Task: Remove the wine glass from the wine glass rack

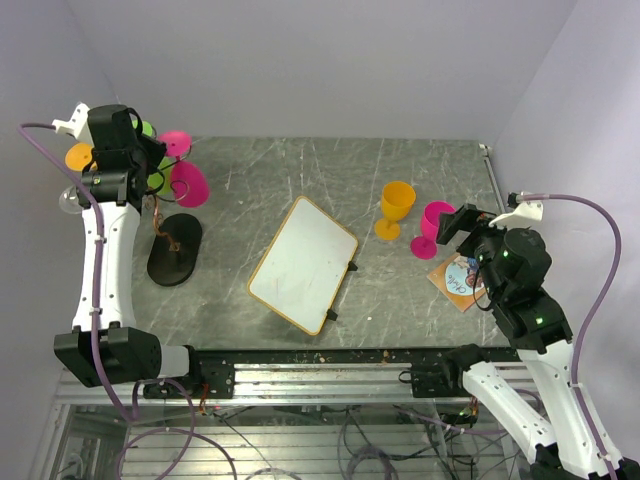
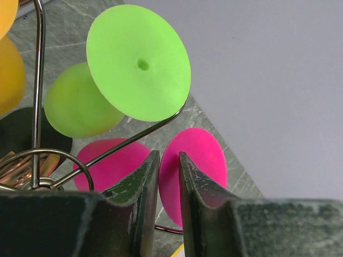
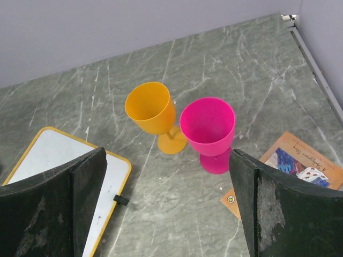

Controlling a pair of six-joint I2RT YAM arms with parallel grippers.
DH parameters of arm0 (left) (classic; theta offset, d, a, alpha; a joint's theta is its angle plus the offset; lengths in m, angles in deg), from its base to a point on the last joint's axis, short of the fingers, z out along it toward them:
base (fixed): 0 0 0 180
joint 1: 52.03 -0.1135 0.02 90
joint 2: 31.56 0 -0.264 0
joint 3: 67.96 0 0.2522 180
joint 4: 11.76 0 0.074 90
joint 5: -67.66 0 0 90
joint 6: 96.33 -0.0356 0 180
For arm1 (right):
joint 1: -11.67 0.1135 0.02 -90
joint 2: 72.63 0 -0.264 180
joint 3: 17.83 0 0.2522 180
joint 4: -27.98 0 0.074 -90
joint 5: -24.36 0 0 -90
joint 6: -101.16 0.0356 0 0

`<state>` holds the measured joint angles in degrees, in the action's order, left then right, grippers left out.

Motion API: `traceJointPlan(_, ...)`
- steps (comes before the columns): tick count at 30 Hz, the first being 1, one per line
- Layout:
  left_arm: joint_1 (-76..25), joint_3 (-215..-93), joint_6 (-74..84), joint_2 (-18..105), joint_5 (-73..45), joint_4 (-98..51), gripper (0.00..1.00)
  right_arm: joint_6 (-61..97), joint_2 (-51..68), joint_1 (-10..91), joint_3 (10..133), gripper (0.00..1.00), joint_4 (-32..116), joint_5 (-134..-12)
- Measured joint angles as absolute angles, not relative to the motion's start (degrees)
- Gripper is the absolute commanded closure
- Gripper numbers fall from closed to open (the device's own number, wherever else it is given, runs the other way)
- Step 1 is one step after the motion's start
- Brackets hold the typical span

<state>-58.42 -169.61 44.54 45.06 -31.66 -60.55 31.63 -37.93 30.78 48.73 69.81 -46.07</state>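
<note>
Hanging bowl-down from the rack (image 1: pixel 175 250) at the far left of the desk (image 1: pixel 300 170) are a pink glass (image 1: pixel 188 183), a green glass (image 2: pixel 136 69) and an orange glass (image 1: pixel 78 156). The rack's black base sits on the desk, and its thin wire arms curl out from the stem.

The left arm reaches up to the rack's top. In the left wrist view, the left end effector (image 2: pixel 169 155) has its fingers drawn close together, with only a narrow slot between them. The round foot of the pink glass fills that slot from behind, and a wire arm crosses just above the fingertips. The green foot is above it. I cannot tell whether the pads press on the pink glass or merely frame it.

The right end effector (image 3: pixel 167 155) is spread wide and holds nothing. It hovers over the right side of the desk. Below it stand an upright orange cup (image 3: pixel 153 112) and an upright pink cup (image 3: pixel 209 128), close beside each other and perhaps touching. A book (image 3: pixel 300 166) lies just right of them. A white board (image 1: pixel 303 262) with a yellow rim lies flat near the middle of the desk.
</note>
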Motion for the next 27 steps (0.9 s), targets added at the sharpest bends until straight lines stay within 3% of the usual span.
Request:
traceJointPlan(3, -58.6, -169.4, 44.7, 45.1, -31.2, -60.0, 0.73, 31.6, -37.9, 30.8, 48.7, 0.04, 69.8, -46.1)
traceJointPlan(11, -58.8, -169.0, 45.8, 44.9, -29.4, -57.4, 0.93, 31.6, -37.2, 30.8, 48.8, 0.04, 69.8, -46.1)
traceJointPlan(27, -59.7, -168.0, 49.4, 44.2, -23.4, -56.2, 0.93, 31.6, -37.2, 30.8, 48.8, 0.04, 69.4, -46.1)
